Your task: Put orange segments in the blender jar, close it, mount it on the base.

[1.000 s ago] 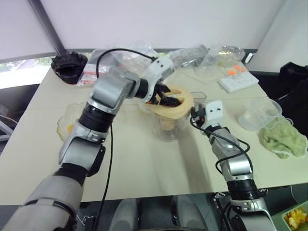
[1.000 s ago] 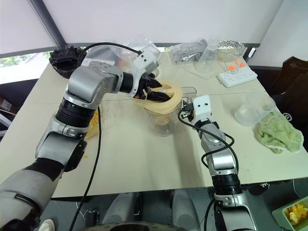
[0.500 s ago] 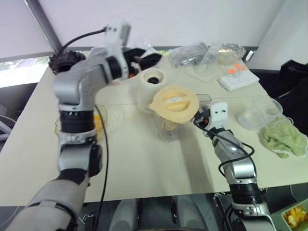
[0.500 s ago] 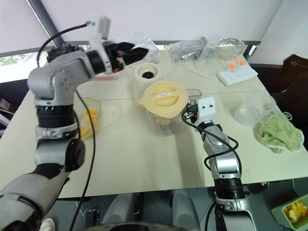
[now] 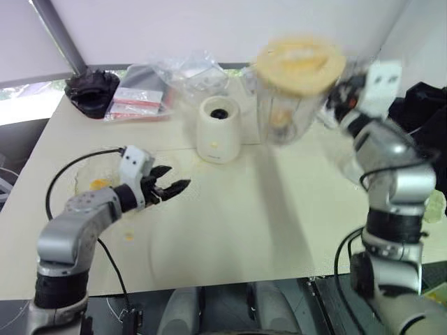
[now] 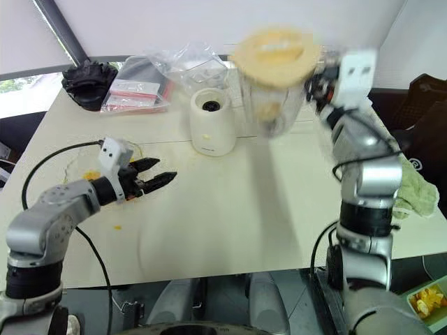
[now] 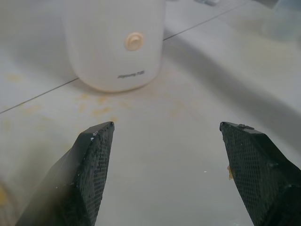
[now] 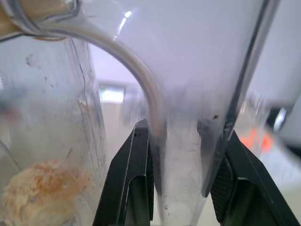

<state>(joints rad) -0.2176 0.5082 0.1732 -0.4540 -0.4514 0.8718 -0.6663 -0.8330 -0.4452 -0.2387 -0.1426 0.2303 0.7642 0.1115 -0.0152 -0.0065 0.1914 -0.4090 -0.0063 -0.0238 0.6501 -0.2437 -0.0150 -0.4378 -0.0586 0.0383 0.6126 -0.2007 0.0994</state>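
Hanging in the air above the table's far right part, the large clear plastic blender jar (image 5: pixel 288 105) is lidded with a flat round cream-yellow lid (image 5: pixel 300 61) and blurred in both head views. Right gripper (image 8: pixel 181 176) is clamped on the jar's clear side handle (image 8: pixel 141 80), one black finger (image 8: pixel 129 179) on each side of it. A soft yellow-orange orange segment (image 8: pixel 40 190) sits low inside the jar.

Just left of the jar, and lower, the cream-white stubby cylindrical base (image 5: pixel 218 130) stands upright on the pale beige table (image 5: pixel 265 223), dark round socket facing up, nothing on it. Small orange smears mark the table in front of the base.

Left gripper (image 5: pixel 170 189) hovers low over the table's near left part, its black fingers (image 7: pixel 89 169) spread wide with nothing between them, pointing toward the base. Just behind it lies a shallow clear scalloped glass dish (image 5: pixel 87 183) with a yellow-orange piece in it; another small orange bit (image 5: pixel 128 236) lies on the table nearby.

Further back: crumpled clear plastic bags (image 5: pixel 188 70), a flat red-and-white packet (image 5: pixel 136 105), and a black ridged object (image 5: pixel 91 91) at the far left corner. A pale green cloth (image 6: pixel 415 188) lies at the right edge.
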